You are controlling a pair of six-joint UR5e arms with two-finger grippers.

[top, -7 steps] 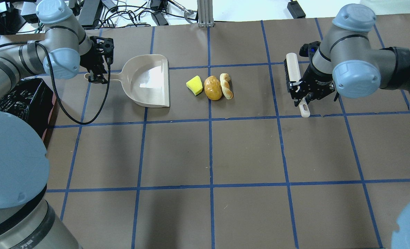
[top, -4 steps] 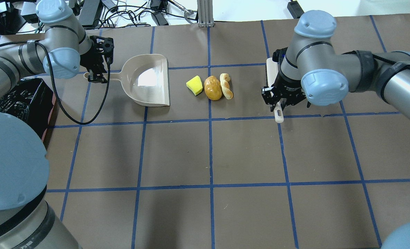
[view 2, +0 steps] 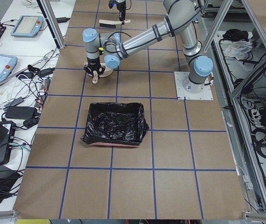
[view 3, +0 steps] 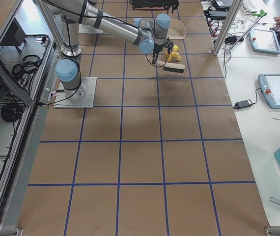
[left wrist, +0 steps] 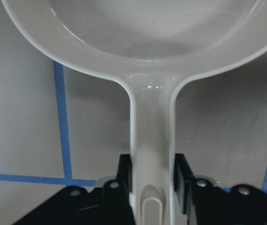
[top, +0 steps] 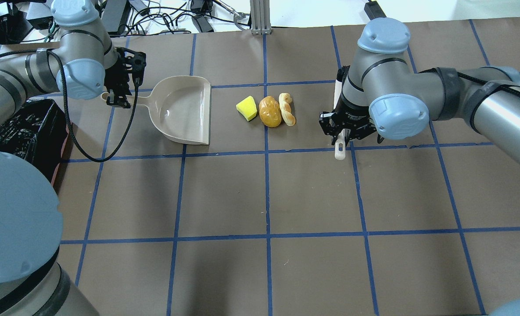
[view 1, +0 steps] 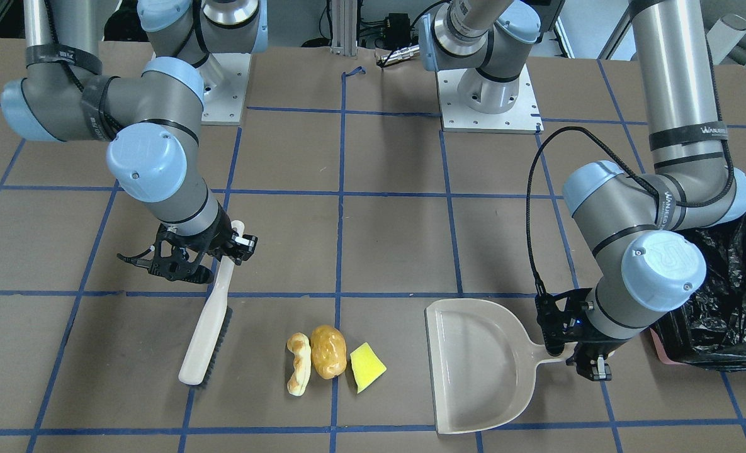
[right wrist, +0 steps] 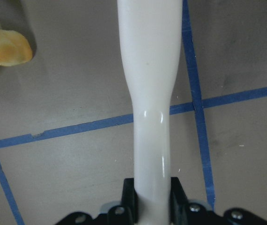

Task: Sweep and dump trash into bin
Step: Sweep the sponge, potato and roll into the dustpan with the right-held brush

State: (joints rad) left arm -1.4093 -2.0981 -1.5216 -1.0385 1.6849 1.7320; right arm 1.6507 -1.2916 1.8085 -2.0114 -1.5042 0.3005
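Observation:
The trash lies in a row: a yellow-green sponge wedge (top: 247,108), a golden-brown potato-like lump (top: 270,111) and a pale bread-like piece (top: 287,109). My left gripper (top: 118,94) is shut on the handle of a beige dustpan (top: 183,109), whose mouth faces the sponge; the handle shows between the jaws in the left wrist view (left wrist: 152,140). My right gripper (top: 341,131) is shut on the white handle of a brush (view 1: 208,327), a short way from the bread piece on the side away from the dustpan. The bin (view 2: 112,144), lined with a black bag, stands beside my left arm.
The table is brown paper with a grid of blue tape lines. The bin also shows at the left edge of the overhead view (top: 68,131). Cables and power bricks (top: 163,17) lie beyond the table's far edge. The arm bases (view 1: 486,100) stand on the robot's side.
My right arm has carried the brush leftward, from well right of the trash to close beside the bread piece. My left gripper has shifted the dustpan slightly left and turned it a little.

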